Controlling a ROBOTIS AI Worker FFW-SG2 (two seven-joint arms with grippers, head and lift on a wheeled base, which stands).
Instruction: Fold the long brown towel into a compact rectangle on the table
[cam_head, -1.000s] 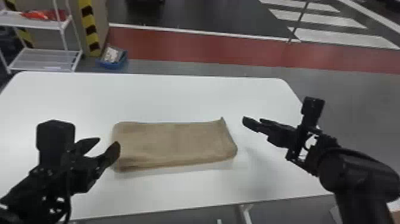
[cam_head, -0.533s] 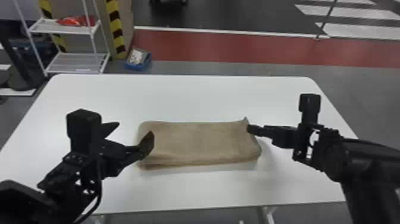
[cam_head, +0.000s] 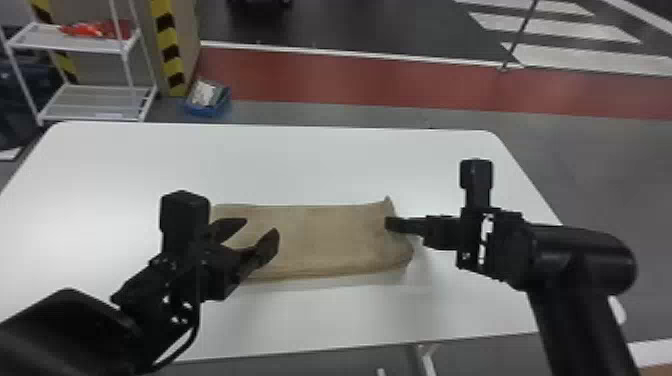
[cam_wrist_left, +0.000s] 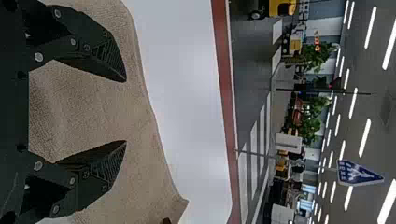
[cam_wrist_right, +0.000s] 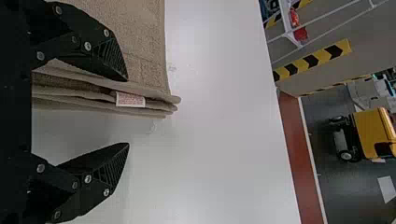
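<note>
And here's a label, a small white rectangular one with reddish print (cam_wrist_right: 130, 100), poking out at the layered edge of the folded brown cloth towel (cam_wrist_right: 142, 35); the lettering is too tiny to make out. Over in the left wrist view, there's a blue triangular sign with white characters and markings (cam_wrist_left: 358, 173) on a slim pole, its characters too blurred to read. Now the warning markings: black-and-yellow slanted stripes (cam_head: 170, 50) run up the edge of a beige pillar (cam_head: 189, 30). And out on the dark grey floor (cam_head: 375, 25), broad white painted bars (cam_head: 555, 27) lie in a row.
</note>
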